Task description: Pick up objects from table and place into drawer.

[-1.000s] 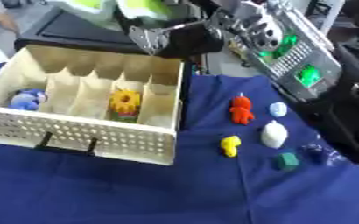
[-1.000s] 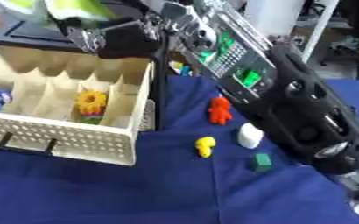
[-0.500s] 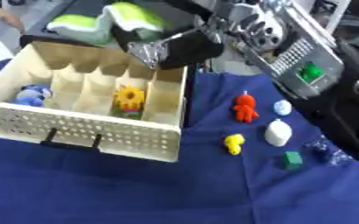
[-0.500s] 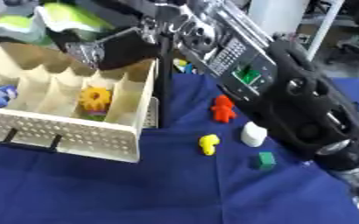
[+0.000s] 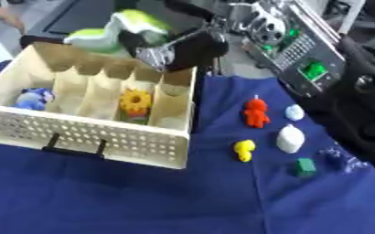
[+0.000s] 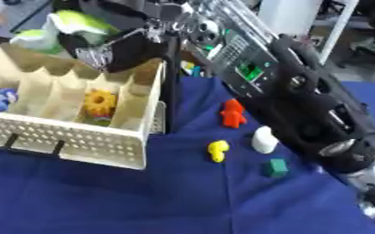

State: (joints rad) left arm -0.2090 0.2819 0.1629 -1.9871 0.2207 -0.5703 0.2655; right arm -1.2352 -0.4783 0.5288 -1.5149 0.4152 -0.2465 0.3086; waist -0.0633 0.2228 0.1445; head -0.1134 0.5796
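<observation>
Right hand fingers curled round a green-and-white soft-looking plush toy, held above the rear of the cream perforated divided drawer; judged light, compressible, best gripped mid-body.

A matt blue cloth covers the counter, lying smooth with faint soft folds. The drawer looks like cream plastic, matt, its front wall pierced with rows of small holes and fitted with a thin black handle. The right hand is black with bright, shiny metal parts, and the arm behind it is glossy black with silver joints. The green and white toy it holds looks soft and matt. The red figure, yellow figure and green block look like smooth plastic.
</observation>
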